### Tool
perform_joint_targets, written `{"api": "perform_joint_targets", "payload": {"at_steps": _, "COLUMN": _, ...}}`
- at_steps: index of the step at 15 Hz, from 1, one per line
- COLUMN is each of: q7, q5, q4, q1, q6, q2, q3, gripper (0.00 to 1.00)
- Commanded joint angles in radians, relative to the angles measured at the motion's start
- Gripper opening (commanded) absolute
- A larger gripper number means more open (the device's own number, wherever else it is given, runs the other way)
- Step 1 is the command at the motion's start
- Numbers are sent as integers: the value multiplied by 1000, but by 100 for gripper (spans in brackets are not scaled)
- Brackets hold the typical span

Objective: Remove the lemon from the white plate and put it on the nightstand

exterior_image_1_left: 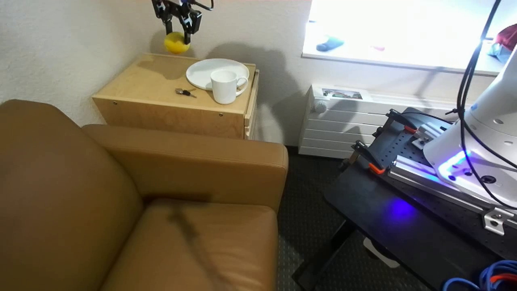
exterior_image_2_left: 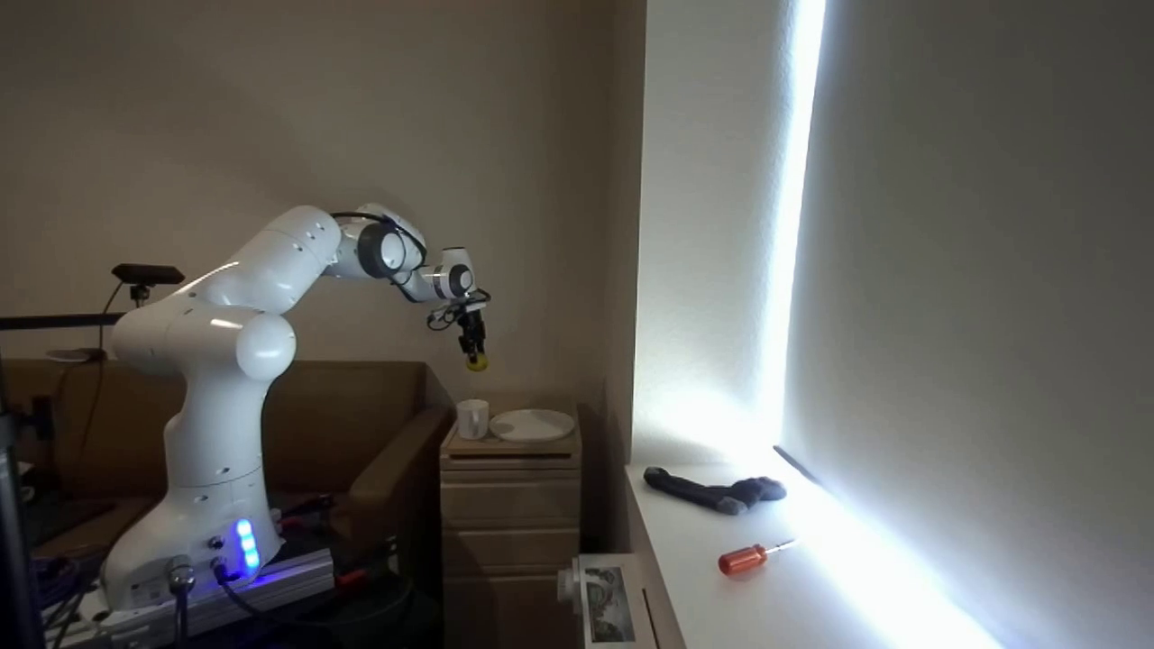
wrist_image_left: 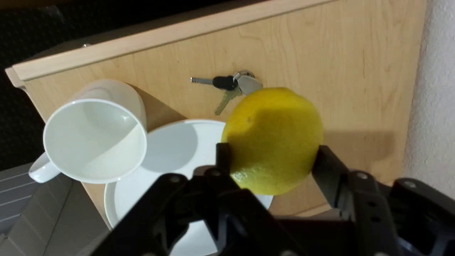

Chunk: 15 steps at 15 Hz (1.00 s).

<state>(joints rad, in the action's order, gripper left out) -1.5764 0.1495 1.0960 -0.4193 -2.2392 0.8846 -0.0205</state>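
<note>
The yellow lemon (exterior_image_1_left: 176,45) is held between the fingertips of my gripper (exterior_image_1_left: 178,36), up in the air above the nightstand (exterior_image_1_left: 137,83) toward its wall side. The wrist view shows both fingers of the gripper (wrist_image_left: 272,154) pressed against the sides of the lemon (wrist_image_left: 275,138). In an exterior view the lemon (exterior_image_2_left: 478,363) hangs well above the top of the nightstand (exterior_image_2_left: 509,500). The round white plate (exterior_image_1_left: 198,74) lies on the nightstand, with nothing seen lying on it. In the wrist view the lemon and fingers cover part of the plate (wrist_image_left: 202,149).
A white cup (exterior_image_1_left: 222,87) stands upright at the plate's edge, partly in front of it. A bunch of keys (wrist_image_left: 227,82) lies on the nightstand beside the plate. The brown armchair (exterior_image_1_left: 190,157) adjoins the nightstand. A wall (wrist_image_left: 435,106) borders the nightstand.
</note>
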Motion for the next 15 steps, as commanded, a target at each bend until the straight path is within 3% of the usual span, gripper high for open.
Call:
{"api": "perform_joint_targets", "payload": {"at_steps": 1, "q7": 0, "q5": 0, "q4": 9, "q1": -10, "q6": 0, "q2": 0, "q3": 0, "gripper": 36}}
{"api": "perform_joint_targets", "payload": {"at_steps": 2, "q7": -2, "q5": 0, "q4": 14, "q1": -15, "q6": 0, "q2": 2, "q3": 0, "gripper": 61}}
{"api": "perform_joint_targets", "payload": {"at_steps": 5, "q7": -3, "q5": 0, "q4": 13, "q1": -15, "q6": 0, "q2": 5, "q3": 2, "gripper": 61}}
{"api": "perform_joint_targets", "payload": {"at_steps": 6, "q7": 2, "q5": 9, "q4": -6, "q1": -16, "q6": 28, "q2": 26, "q3": 9, "gripper": 36}}
{"api": "perform_joint_targets", "payload": {"at_steps": 8, "q7": -57, "q5": -7, "q4": -96, "q1": -36, "q6": 41, "q2": 108, "q3": 38, "gripper": 36}}
{"api": "perform_joint_targets", "payload": {"at_steps": 15, "q7": -256, "q5": -97, "q4": -369, "q1": -35, "q6": 12, "q2": 332, "q3": 2, "gripper": 36}}
